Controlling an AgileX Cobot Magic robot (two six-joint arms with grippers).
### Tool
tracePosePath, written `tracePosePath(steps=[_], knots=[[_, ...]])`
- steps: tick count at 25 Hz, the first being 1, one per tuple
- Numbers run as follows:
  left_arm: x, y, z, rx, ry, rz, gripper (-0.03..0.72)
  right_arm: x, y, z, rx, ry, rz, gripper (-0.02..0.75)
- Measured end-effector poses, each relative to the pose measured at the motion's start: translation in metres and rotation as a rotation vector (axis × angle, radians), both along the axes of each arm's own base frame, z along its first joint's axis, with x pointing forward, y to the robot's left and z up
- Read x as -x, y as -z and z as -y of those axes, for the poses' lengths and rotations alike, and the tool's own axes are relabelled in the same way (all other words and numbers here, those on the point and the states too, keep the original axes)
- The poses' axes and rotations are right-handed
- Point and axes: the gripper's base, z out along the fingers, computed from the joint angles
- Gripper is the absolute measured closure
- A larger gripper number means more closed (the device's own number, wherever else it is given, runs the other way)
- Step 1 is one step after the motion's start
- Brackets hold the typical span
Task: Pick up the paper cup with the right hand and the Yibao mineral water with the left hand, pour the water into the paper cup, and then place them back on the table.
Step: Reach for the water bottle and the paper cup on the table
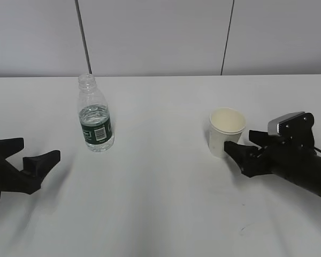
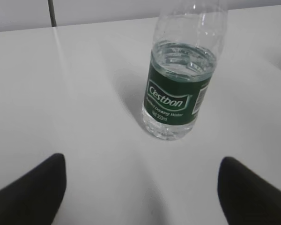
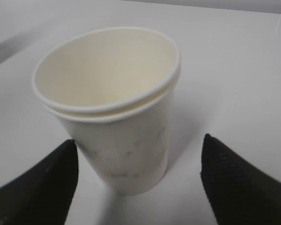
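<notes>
You had the left hand (image 1: 29,160) lying low over the table (image 1: 160,203) at the left edge of the exterior view, its two black fingers spread wide and aimed toward the Yibao mineral water (image 1: 96,114), which stood upright well ahead of them and untouched. From the left wrist view the fingertips (image 2: 30,192) showed only as dark wedges in the bottom corners, with the bottle centred between and beyond them; the water (image 2: 182,58) reached to about the top of the green label. The bottle's mouth was cut off by the top of that picture, though the exterior view showed it uncapped.

You had the right hand (image 1: 245,151) reaching in from the right edge, low and nearly level, its grey camera block (image 1: 286,124) on top. Its jaws stood apart, one on each side of the paper cup (image 1: 226,132), which sat upright on the table. In the right wrist view the fingertips (image 3: 42,187) flanked the cup's lower half; the left one looked very close to the cup wall, but contact could not be made out. The cup's rim showed a doubled edge, and the inside looked dry. Most of both arms fell outside every picture.
</notes>
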Motion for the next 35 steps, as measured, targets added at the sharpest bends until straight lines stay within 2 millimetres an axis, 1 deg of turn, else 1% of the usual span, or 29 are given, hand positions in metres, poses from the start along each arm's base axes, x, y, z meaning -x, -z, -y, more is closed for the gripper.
tracePosePath(steps=[7,11,20,24,27,32,35], knots=[[0.000,0.000,0.000,0.000,0.000,0.000,0.095,-0.017,0.011,-0.016,-0.004,-0.061,0.013,0.103],[0.000,0.000,0.000,0.000,0.000,0.000,0.095,-0.026,0.011,-0.018,-0.005,-0.069,0.033,0.105],[0.000,0.000,0.000,0.000,0.000,0.000,0.095,-0.033,0.012,-0.019,-0.007,-0.068,0.049,0.111],[0.000,0.000,0.000,0.000,0.000,0.000,0.095,-0.035,0.015,-0.024,-0.007,-0.083,0.049,0.113],[0.000,0.000,0.000,0.000,0.000,0.000,0.095,-0.035,0.015,-0.025,-0.007,-0.087,0.049,0.134],[0.000,0.000,0.000,0.000,0.000,0.000,0.096,-0.035,0.015,-0.025,-0.007,-0.087,0.049,0.200],[0.000,0.000,0.000,0.000,0.000,0.000,0.095,-0.034,0.015,-0.025,-0.006,-0.092,0.049,0.209]])
